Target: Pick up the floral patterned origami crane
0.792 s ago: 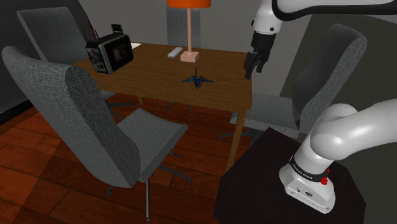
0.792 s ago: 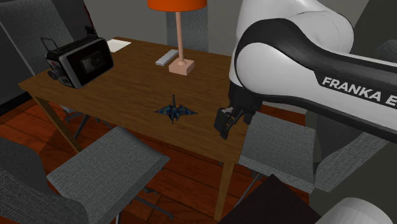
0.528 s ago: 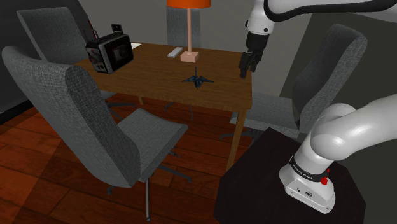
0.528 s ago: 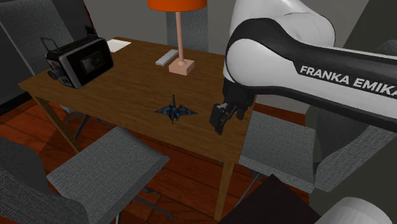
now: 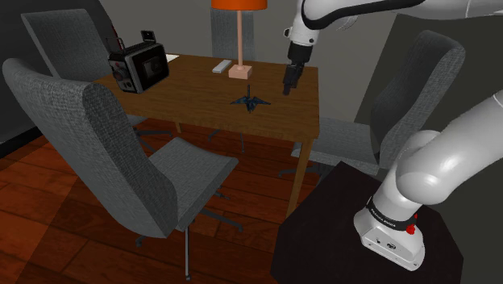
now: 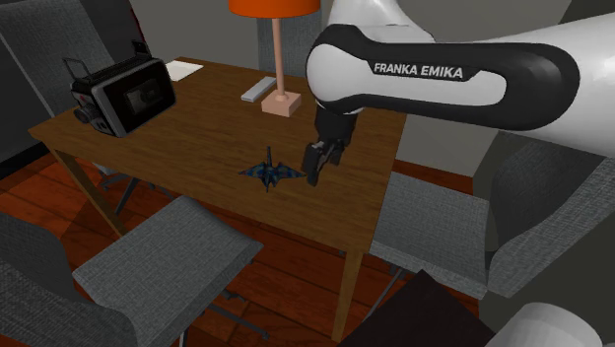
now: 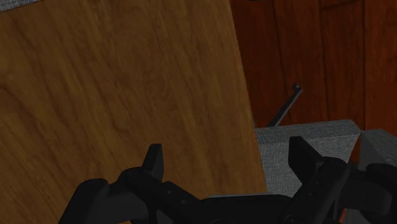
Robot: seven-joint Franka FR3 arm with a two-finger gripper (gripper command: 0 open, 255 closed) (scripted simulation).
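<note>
Holding my claw (image 5: 288,85) above the wooden table (image 5: 185,97), I have both fingers (image 7: 153,162) standing apart with nothing between them; under them the wrist view has bare tabletop, its edge, and a grey chair seat (image 7: 273,153) beyond. The dark blue origami crane (image 5: 250,101) stands on the table near me, at eight o'clock from the claw in the shoulder view, nine o'clock in the second exterior view. There the lamp's base (image 6: 281,104) is at twelve o'clock from it, the black camera (image 6: 123,94) well apart at ten

The dark blue origami crane (image 5: 249,102) stands upright on the table (image 5: 193,101).
</note>
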